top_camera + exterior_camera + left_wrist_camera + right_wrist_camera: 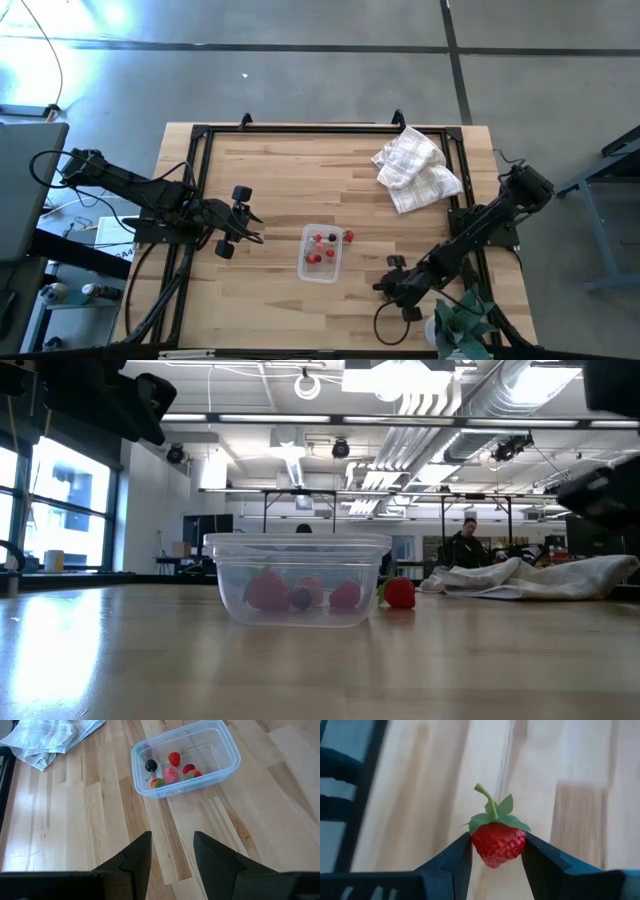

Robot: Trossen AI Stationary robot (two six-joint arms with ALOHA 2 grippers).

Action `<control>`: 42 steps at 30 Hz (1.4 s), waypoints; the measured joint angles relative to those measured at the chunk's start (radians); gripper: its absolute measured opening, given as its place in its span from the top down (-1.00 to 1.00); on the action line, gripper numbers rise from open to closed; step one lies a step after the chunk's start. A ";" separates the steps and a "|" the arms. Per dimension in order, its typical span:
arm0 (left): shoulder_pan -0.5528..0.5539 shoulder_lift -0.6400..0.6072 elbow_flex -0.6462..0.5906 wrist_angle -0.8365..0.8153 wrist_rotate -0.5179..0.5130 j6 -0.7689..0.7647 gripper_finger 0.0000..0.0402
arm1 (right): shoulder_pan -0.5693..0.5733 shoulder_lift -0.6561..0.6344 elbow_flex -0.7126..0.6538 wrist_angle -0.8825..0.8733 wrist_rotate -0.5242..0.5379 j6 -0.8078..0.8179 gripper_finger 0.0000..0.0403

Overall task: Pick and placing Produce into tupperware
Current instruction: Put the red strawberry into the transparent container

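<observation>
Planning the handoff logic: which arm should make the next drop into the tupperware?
Right. The right gripper is shut on a strawberry, beside the tupperware. The left gripper is open and empty.

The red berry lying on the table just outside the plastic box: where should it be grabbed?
Probably from straight above, pinching the round red body of the berry, not its green top. It sits close beside the tupperware, so the fingers should close parallel to that wall.
</observation>
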 joint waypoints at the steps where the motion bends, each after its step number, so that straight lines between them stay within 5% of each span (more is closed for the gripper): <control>1: 0.000 0.000 0.000 0.000 0.000 0.000 0.32 | -0.004 0.000 0.021 -0.006 0.008 -0.020 0.27; 17: 0.000 0.000 0.000 0.000 0.000 0.000 0.32 | -0.224 -0.001 0.562 -0.367 0.093 -0.289 0.27; 23: 0.000 0.000 0.000 0.000 0.000 0.000 0.32 | -0.374 0.017 0.682 -0.357 -0.013 -0.336 0.27; 30: 0.000 0.000 0.000 0.000 0.000 0.000 0.32 | -0.449 0.280 0.799 -0.408 -0.191 -0.388 0.27; 42: 0.000 0.000 0.000 0.000 0.000 0.000 0.32 | -0.472 0.524 0.859 -0.555 -0.262 -0.463 0.27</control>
